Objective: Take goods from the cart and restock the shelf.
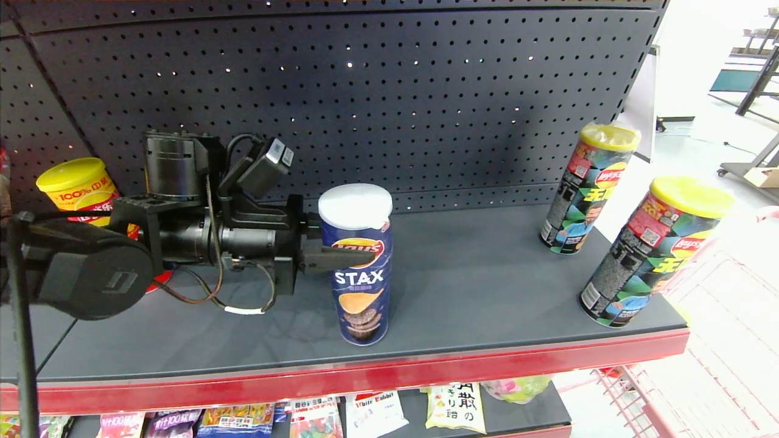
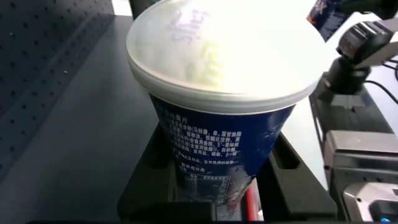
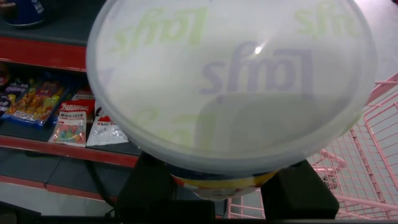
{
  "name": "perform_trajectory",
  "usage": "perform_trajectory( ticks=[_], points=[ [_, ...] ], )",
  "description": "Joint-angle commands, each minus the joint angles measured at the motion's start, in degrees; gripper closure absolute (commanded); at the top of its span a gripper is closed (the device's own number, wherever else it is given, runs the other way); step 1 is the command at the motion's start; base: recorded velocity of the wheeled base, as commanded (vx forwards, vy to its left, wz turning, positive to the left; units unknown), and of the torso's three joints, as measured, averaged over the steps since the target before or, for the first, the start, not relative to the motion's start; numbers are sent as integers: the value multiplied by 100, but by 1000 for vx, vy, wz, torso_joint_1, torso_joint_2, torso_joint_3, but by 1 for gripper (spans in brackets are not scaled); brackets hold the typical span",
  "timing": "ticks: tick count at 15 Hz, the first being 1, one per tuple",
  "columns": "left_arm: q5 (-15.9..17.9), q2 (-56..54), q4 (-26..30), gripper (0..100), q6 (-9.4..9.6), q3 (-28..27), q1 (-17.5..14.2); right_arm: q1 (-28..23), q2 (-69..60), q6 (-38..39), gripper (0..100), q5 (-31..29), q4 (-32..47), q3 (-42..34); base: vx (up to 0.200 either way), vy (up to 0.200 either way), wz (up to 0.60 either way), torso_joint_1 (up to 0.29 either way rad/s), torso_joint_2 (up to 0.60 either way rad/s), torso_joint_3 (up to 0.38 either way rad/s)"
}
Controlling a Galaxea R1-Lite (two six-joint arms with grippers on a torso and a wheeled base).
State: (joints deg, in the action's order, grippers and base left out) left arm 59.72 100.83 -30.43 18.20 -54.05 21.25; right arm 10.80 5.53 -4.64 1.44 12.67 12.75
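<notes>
Closest to the lens: clear lid of a blue-bodied can (image 3: 230, 93), pinched below the rim by the right gripper (image 3: 217, 202), fingers pressed to either side. Held off the shelf, out past its red front edge, near the pink cart (image 3: 373, 168), with snack bags (image 3: 68, 118) on the lower tier in sight beyond.

Farther in, blue can (image 1: 360, 286) upright on the shelf (image 1: 487, 292), near the front edge and about midway along it, white lid up. Left gripper (image 1: 353, 252) at its left side, arm lying across the shelf from the left edge. Closed on the upper half of the can, one finger across the front of the label, the other hidden behind. From the left wrist, dark fingers hugging both sides just under the lid. Base apparently down on the shelf, contact hard to confirm.

Probably light, and tippy on so narrow a foot: tall thin-walled tube, glossy wrap likely slick, brittle chips inside. Grip around the body, not the lid, likely to pop off. Squeeze only enough to stop slipping; risk of denting the wall otherwise. Keep upright on letting go; easily toppled by a sideways brush.

By the right edge, rear yellow-lidded can (image 1: 587, 188) toward the back and front yellow-lidded can (image 1: 654, 252) at the front right corner, both well apart from the blue one. Yellow tub (image 1: 79, 185) at the back left corner, behind the left arm.
</notes>
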Motion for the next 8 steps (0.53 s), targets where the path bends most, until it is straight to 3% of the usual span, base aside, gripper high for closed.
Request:
perform_trajectory(
  ticks=[1,8],
  points=[
    [4,-63,-7,100,17,167,20,1,9,-1,100,6,-1,-1,0,0,0,0,0,0],
    [40,-116,11,100,17,272,11,1,9,-1,100,6,-1,-1,0,0,0,0,0,0]
  ],
)
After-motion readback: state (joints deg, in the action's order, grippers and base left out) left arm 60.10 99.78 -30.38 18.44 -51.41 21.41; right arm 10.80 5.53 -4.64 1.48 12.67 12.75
